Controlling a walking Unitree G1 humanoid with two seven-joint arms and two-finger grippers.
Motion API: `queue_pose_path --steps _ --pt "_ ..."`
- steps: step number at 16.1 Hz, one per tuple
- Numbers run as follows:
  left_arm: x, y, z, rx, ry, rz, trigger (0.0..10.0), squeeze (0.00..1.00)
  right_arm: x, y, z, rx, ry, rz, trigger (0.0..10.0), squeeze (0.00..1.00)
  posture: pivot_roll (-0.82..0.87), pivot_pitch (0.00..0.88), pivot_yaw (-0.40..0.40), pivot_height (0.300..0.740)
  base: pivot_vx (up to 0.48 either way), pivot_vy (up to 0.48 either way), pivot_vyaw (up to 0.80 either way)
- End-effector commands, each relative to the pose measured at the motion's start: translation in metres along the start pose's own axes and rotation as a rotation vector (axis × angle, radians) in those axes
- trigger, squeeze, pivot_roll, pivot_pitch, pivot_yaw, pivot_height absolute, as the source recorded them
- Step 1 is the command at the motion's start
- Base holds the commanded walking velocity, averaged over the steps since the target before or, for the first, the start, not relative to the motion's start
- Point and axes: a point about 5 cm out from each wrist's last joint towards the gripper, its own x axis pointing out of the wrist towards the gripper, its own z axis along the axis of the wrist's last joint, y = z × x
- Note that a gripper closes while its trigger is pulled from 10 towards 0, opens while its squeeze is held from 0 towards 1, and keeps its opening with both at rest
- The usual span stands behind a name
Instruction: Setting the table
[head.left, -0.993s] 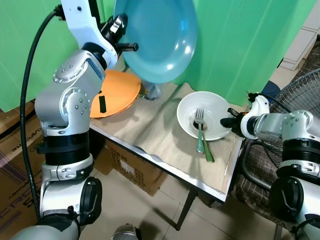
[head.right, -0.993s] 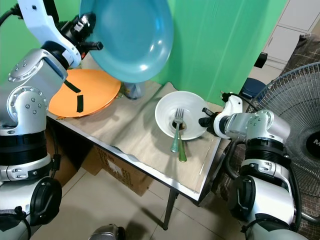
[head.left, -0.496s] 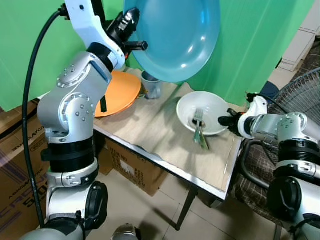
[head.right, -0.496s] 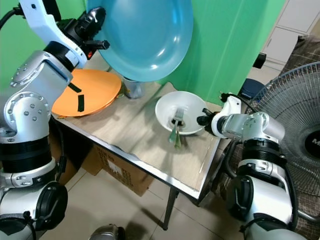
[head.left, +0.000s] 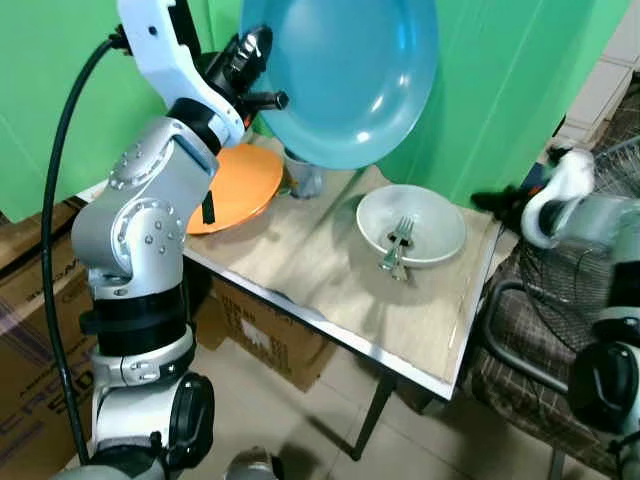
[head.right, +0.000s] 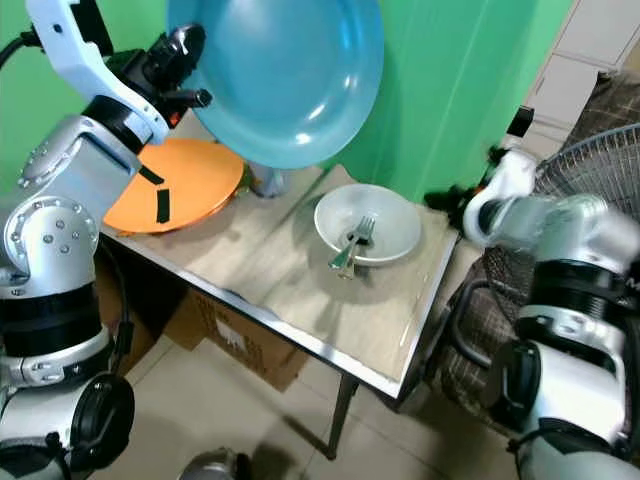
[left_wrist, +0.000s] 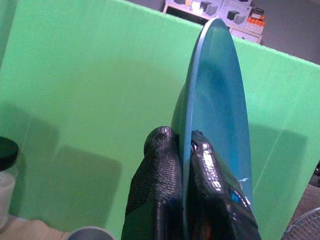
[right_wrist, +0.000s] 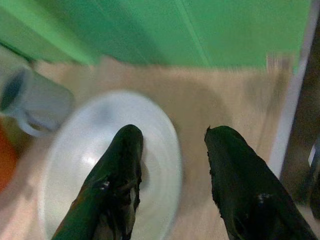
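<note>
My left gripper is raised high above the table's back left and is shut on the rim of a large teal plate, which stands on edge in the air. In the left wrist view both black fingers pinch that plate's rim. A white bowl rests on the wooden table, with a fork and a spoon lying in it. My right gripper is open and hovers off the bowl's right side; only the bowl's right edge shows between its fingers in the right wrist view.
An orange plate lies at the table's left, and a grey mug stands behind it under the teal plate. A green screen backs the table. Cardboard boxes sit underneath. A fan and a chair stand at the right.
My right gripper has let go of the white bowl's rim and pulled back to the right, blurred. The bowl sits slightly further right. The teal plate stays held high.
</note>
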Motion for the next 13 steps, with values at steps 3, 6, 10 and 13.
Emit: queue_pose_path --steps 3,6,10,13 --pt "-0.011 -0.007 -0.002 0.217 -0.023 -0.058 0.0 0.00 -0.031 0.018 0.023 -0.174 -0.329 0.112 10.0 0.00 0.03 0.000 0.005 0.740 0.000 0.000 0.00" --pt "-0.024 -0.017 -0.014 0.349 -0.041 -0.053 0.0 0.00 -0.059 0.044 0.002 -0.332 -0.518 0.194 10.0 0.00 0.01 0.000 0.014 0.740 0.000 0.000 0.00" --pt "-0.035 -0.032 -0.020 0.429 -0.137 -0.038 0.0 0.00 -0.076 0.079 -0.022 -0.398 -0.759 0.210 10.0 0.00 0.01 0.000 -0.006 0.740 0.000 0.000 0.00" --pt "-0.036 -0.040 -0.007 0.511 -0.240 -0.019 0.0 0.00 -0.082 0.098 -0.028 -0.346 -0.889 0.219 10.0 0.00 0.04 0.000 -0.042 0.740 0.000 0.000 -0.80"
